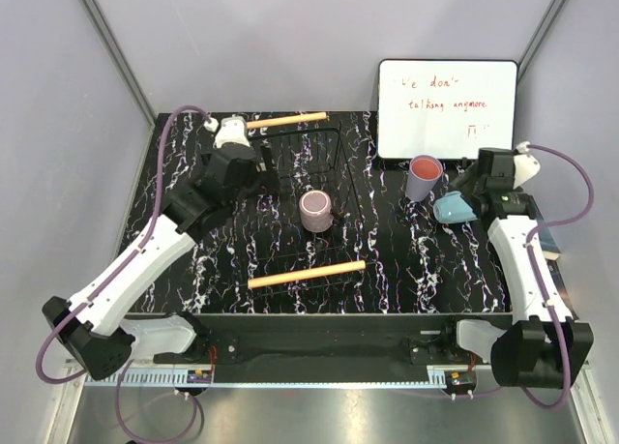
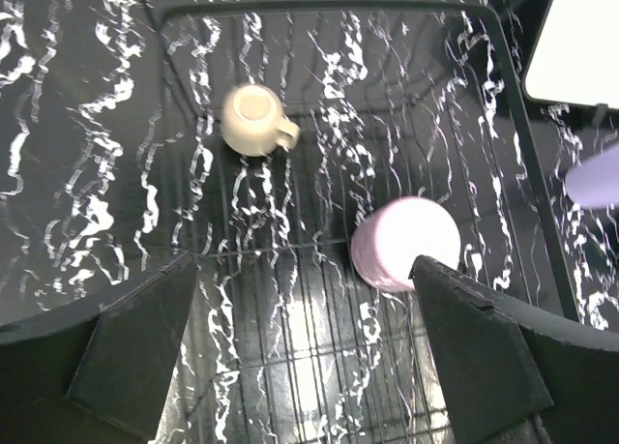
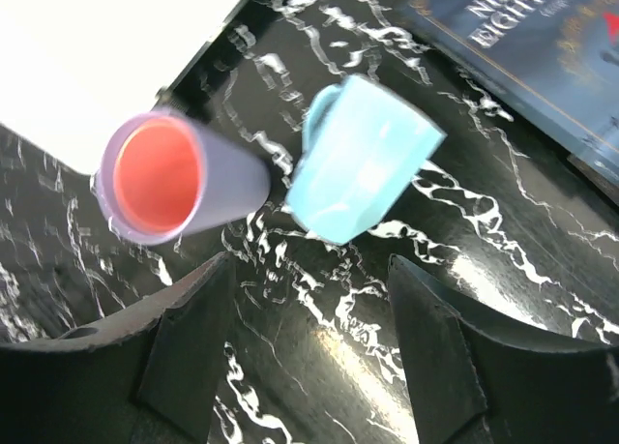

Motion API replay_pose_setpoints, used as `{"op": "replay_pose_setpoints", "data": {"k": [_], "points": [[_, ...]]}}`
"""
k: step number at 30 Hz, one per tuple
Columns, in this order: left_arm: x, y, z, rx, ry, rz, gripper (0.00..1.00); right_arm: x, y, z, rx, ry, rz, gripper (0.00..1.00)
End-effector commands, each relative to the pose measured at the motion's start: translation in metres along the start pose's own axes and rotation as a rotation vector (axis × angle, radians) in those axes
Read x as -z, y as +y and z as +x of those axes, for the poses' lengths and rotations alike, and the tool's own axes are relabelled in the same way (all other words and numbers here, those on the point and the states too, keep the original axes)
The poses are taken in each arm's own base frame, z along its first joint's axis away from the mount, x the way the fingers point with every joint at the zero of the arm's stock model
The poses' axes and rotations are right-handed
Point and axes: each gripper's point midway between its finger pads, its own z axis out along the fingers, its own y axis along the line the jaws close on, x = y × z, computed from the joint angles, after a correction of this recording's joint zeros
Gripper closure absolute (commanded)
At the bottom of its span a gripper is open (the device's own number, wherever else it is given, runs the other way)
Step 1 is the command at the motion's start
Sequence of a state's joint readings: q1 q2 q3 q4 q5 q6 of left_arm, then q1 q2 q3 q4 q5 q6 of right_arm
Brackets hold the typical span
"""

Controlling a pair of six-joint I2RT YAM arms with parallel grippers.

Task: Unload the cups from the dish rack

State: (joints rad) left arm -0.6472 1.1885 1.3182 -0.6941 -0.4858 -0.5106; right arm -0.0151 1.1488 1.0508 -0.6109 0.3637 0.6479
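Observation:
The dish rack lies mid-table with a wooden bar at each end. A dusty mauve-pink cup stands upside down on it and also shows in the left wrist view. The cream mug sits on the rack; my left arm hides it in the top view. My left gripper is open and empty above the rack grid. Right of the rack, the lavender cup holds the coral pink cup. The light blue cup lies on its side next to them. My right gripper is open and empty just short of it.
A whiteboard with red writing leans at the back right, right behind the lavender cup. A dark blue book lies at the table's right edge, beside my right arm. Grey walls close in the table.

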Motion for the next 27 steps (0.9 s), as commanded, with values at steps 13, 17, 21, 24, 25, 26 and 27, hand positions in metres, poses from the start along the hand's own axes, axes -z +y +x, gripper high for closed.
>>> {"op": "replay_pose_setpoints", "data": {"k": [13, 17, 21, 24, 25, 26, 27], "points": [[-0.005, -0.038, 0.017, -0.014, -0.001, 0.102, 0.01, -0.065, -0.025, -0.007, -0.277, 0.091, 0.054, 0.28], [-0.006, -0.034, 0.021, -0.024, 0.002, 0.089, 0.01, -0.080, -0.034, -0.013, -0.285, 0.089, 0.077, 0.28], [-0.009, -0.035, 0.024, -0.033, 0.014, 0.087, 0.01, -0.094, -0.035, -0.014, -0.285, 0.092, 0.078, 0.29], [-0.012, -0.039, 0.028, -0.033, 0.032, 0.096, 0.01, -0.108, -0.038, -0.013, -0.285, 0.104, 0.087, 0.30], [-0.013, -0.040, 0.030, -0.036, 0.039, 0.098, 0.01, -0.114, -0.039, -0.011, -0.283, 0.108, 0.089, 0.30], [-0.014, -0.040, 0.031, -0.038, 0.042, 0.098, 0.01, -0.116, -0.040, -0.012, -0.283, 0.104, 0.088, 0.30], [-0.014, -0.039, 0.031, -0.040, 0.043, 0.097, 0.01, -0.120, -0.042, -0.016, -0.288, 0.093, 0.089, 0.30]]}}
